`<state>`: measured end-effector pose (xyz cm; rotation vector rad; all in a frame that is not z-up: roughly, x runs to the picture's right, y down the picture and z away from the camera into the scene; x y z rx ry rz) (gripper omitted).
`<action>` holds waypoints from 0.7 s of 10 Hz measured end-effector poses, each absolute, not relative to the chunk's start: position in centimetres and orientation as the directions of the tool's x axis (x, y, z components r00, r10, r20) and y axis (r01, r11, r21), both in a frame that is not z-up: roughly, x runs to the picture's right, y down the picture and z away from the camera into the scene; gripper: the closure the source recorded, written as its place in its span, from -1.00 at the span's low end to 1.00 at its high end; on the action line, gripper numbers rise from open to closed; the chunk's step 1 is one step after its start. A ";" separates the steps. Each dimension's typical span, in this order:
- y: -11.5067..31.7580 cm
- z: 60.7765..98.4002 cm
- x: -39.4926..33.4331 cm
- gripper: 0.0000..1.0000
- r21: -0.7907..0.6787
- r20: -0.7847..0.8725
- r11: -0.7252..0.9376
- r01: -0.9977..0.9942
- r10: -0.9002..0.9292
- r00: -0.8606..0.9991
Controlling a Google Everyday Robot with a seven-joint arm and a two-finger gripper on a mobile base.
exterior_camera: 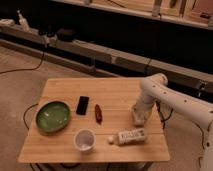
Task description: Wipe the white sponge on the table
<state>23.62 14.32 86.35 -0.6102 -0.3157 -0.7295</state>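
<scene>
— Bamboo table (60,145), left to right: green bowl (52,116), phone (82,105), cup, red thing (98,113), bottle (128,136) lying flat. Then the sponge (139,117), near the right edge.

— Under the gripper (140,114)?

— Yes, right there, pressed to the top. Fingers: cannot tell.

— Handling?

— Probably soft, light, squashy; best pinched across the short sides, pushed down lightly.

— Room?

— Open boards behind and leftward toward the middle. Tight in front: bottle just beside. Right edge close, so short strokes there.

A green bowl (53,116), black phone (82,105) and white cup (84,139) dot the bamboo-coloured counter (105,90) (plank seams visible); the white arm's gripper (139,116) hangs at its right edge.
</scene>
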 end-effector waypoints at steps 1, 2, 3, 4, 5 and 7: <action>13.7 87.1 24.3 0.22 -0.400 0.462 0.592 0.699 -0.529 0.712; 12.9 87.7 24.7 0.22 -0.391 0.457 0.598 0.700 -0.534 0.711; 11.7 88.6 24.8 0.22 -0.376 0.455 0.601 0.705 -0.543 0.705; 11.7 88.6 24.8 0.22 -0.376 0.455 0.601 0.705 -0.543 0.705; 6.0 93.7 22.8 0.22 -0.303 0.475 0.583 0.754 -0.594 0.650; 5.2 95.8 21.3 0.22 -0.278 0.495 0.575 0.770 -0.601 0.627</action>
